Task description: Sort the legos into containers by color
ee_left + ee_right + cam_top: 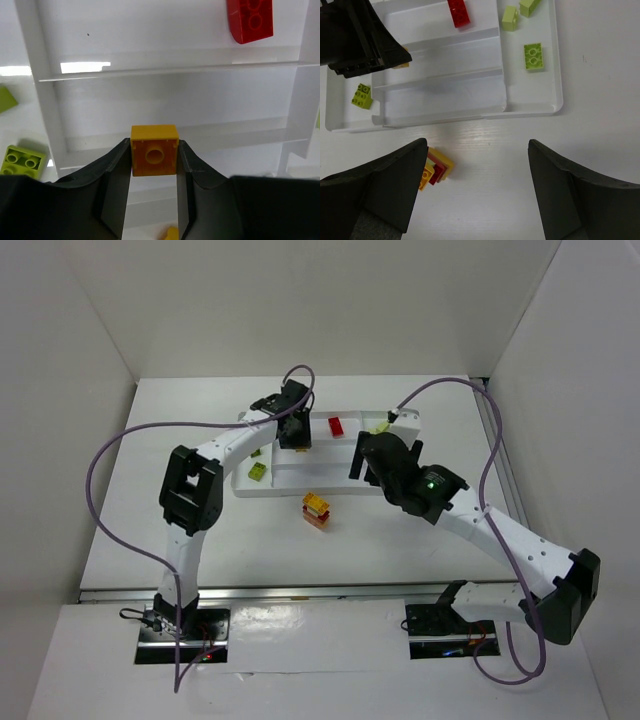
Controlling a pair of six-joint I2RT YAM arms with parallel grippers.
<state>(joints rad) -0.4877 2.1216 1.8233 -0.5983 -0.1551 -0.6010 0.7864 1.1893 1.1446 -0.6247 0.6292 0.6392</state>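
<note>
A white table (260, 550) sits inside plain white walls (300, 300), a metal rail (300, 592) along its near edge.

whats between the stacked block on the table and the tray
Only a bare strip of table separates the stacked block from the tray; the right wrist view shows it.

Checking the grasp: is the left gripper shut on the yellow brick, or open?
Shut on it: the left gripper clamps the yellow brick by both sides, above the tray.

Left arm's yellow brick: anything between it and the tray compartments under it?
Nothing visible. The left gripper pinches the yellow brick over bare compartments of the tray. The red brick lies in a farther compartment, and a lime brick sits off to the side.
</note>
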